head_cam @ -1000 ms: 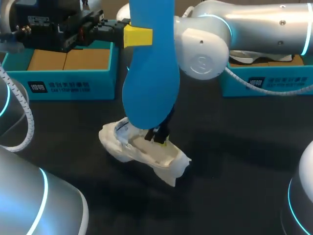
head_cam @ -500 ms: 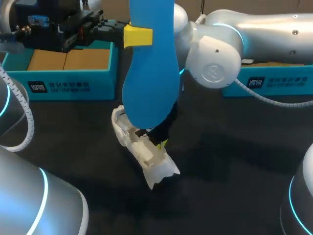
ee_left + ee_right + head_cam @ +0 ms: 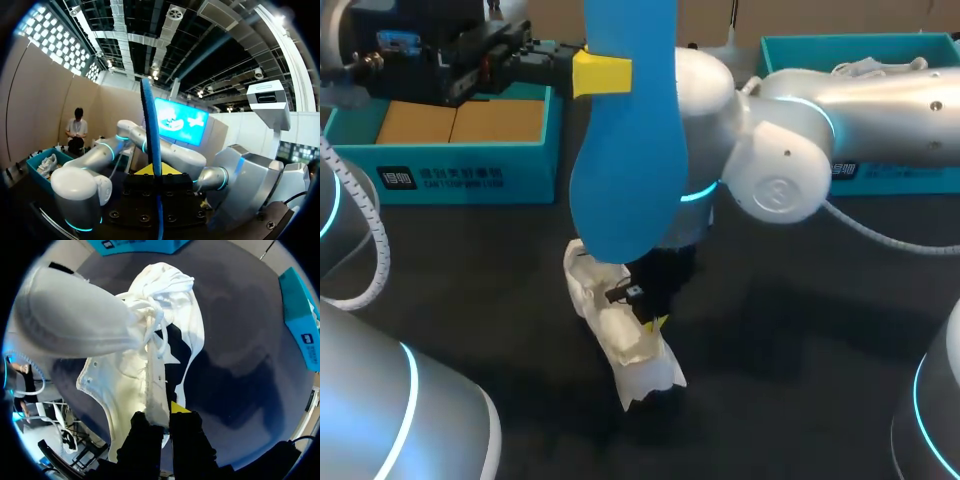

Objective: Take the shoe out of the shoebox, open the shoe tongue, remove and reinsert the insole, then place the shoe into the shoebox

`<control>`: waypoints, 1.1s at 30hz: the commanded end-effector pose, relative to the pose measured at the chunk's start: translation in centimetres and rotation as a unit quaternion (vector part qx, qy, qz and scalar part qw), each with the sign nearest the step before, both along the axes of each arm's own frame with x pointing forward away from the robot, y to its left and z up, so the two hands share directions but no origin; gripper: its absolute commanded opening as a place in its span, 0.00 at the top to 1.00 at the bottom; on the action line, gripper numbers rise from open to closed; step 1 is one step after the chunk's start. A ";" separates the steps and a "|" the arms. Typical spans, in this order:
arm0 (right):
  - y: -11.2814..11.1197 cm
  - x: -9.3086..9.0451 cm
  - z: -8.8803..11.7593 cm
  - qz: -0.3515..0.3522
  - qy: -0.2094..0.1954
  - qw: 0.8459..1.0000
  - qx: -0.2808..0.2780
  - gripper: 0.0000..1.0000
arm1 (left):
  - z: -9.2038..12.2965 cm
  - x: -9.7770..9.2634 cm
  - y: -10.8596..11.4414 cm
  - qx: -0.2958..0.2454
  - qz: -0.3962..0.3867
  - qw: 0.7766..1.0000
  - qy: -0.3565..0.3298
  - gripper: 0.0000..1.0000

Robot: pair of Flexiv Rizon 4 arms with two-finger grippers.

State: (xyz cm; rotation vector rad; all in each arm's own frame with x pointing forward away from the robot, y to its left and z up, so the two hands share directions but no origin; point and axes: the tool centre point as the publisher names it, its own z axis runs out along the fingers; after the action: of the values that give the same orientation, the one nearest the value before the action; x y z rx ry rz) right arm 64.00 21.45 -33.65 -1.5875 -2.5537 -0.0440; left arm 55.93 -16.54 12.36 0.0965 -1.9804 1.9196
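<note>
Shoe (image 3: 620, 330) out at table's middle, right gripper (image 3: 162, 417) clamped on its side; insole (image 3: 625, 130) out, pinched in left gripper (image 3: 605, 72); reinserting and boxing apparently left to do.

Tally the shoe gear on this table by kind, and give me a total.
Teal shoeboxes: 2, the left shoebox and the right shoebox
White shoes: 2, the gripped shoe and a second shoe, partly seen in the right shoebox
Blue insole: 1
Total: 5
</note>
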 end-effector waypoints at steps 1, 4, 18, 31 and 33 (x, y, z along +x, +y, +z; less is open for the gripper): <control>-1.8 -0.8 0.1 -0.022 -0.016 0.999 0.022 1.00 | 0.0 0.1 -0.1 0.001 0.000 1.000 -0.001 1.00; -2.5 -0.7 0.0 -0.037 -0.020 0.999 0.029 1.00 | 0.0 0.1 -0.1 0.001 0.000 1.000 -0.001 1.00; -5.1 1.0 -1.8 -0.061 -0.011 0.997 0.056 1.00 | 0.0 0.1 -0.1 0.001 0.000 1.000 -0.001 1.00; -5.4 1.7 -4.7 -0.056 0.006 0.994 0.092 1.00 | 0.0 0.1 -0.1 0.001 0.000 1.000 -0.001 1.00; -5.3 1.7 -4.9 -0.053 0.007 0.994 0.094 1.00 | 0.0 0.1 -0.1 0.001 0.000 1.000 -0.001 1.00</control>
State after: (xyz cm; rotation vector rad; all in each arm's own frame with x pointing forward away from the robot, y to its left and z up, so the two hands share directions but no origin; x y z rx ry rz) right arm 65.81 16.16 -37.94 -1.6633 -2.3982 -0.2450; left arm 55.93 -16.54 12.36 0.0965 -1.9804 1.9195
